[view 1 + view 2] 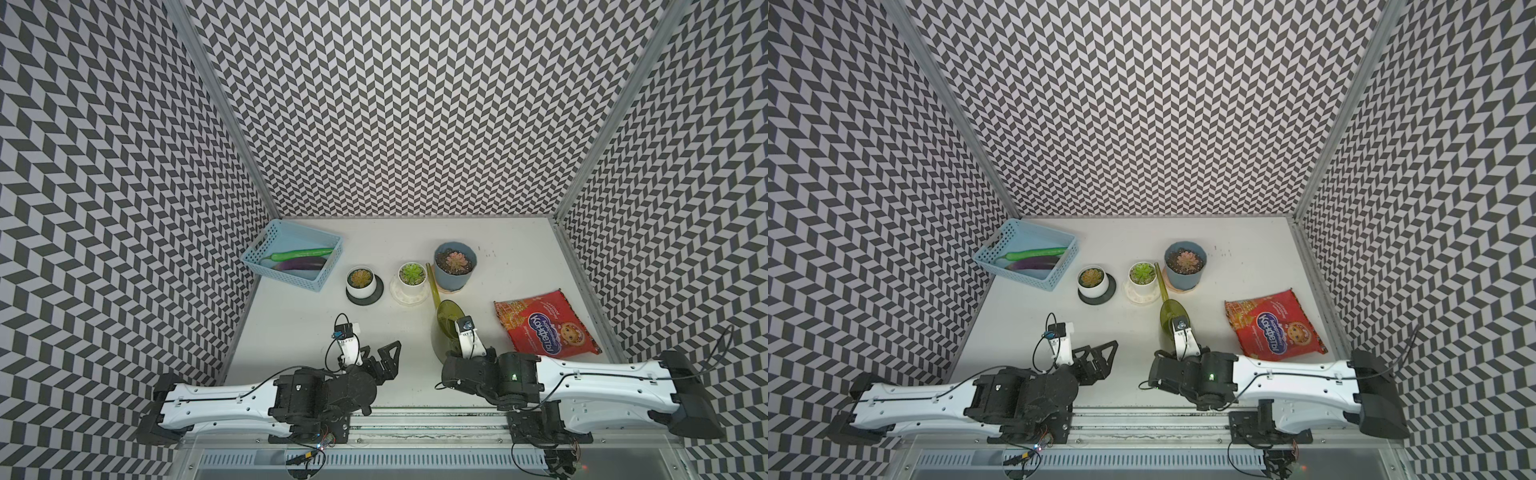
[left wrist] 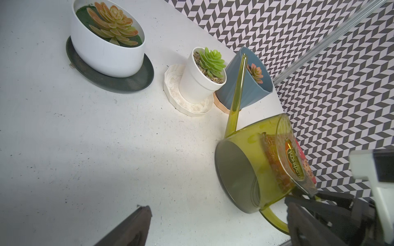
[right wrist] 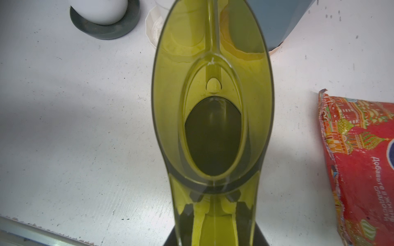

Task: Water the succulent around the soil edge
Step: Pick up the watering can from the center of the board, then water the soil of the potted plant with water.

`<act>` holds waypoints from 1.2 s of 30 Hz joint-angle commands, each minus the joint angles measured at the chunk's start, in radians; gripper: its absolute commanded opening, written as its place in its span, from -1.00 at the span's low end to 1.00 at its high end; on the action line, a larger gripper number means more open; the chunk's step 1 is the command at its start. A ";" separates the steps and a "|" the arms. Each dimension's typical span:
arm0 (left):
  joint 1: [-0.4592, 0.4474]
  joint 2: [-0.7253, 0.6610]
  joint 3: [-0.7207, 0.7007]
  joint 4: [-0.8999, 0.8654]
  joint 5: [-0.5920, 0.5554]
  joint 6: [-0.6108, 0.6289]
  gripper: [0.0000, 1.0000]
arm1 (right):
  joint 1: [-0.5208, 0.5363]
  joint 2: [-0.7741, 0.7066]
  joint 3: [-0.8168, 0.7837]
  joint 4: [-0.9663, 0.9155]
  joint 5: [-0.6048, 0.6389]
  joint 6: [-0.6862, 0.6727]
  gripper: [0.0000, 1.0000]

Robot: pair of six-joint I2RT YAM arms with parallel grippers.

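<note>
Table's [image 2: 85,149] watering can [image 2: 247,149] bares underside (left wrist).

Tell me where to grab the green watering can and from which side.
Grip the loop handle at the back of the watering can, coming from the robot's near edge. The long spout points away toward the blue pot, so the handle faces the arms; the right gripper is shut on it there.

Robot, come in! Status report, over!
Right claw shut on watering can. Left claw open, empty. Spout beside blue pot. Middle white pot close alongside.
</note>
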 commanded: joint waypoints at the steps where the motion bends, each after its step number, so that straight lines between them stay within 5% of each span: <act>1: 0.000 -0.005 0.036 -0.043 -0.044 -0.014 1.00 | 0.001 -0.034 0.113 -0.119 0.060 -0.018 -1.00; 10: 0.001 -0.085 0.036 -0.056 -0.115 -0.001 1.00 | -0.001 -0.105 0.369 -0.371 0.044 -0.199 -1.00; 19: 0.001 -0.175 0.043 -0.076 -0.170 0.029 1.00 | -0.008 -0.131 0.575 -0.414 -0.183 -0.361 -1.00; 36: 0.001 -0.108 0.074 -0.024 -0.217 0.137 1.00 | -0.346 -0.001 0.569 -0.413 -0.463 -0.643 -1.00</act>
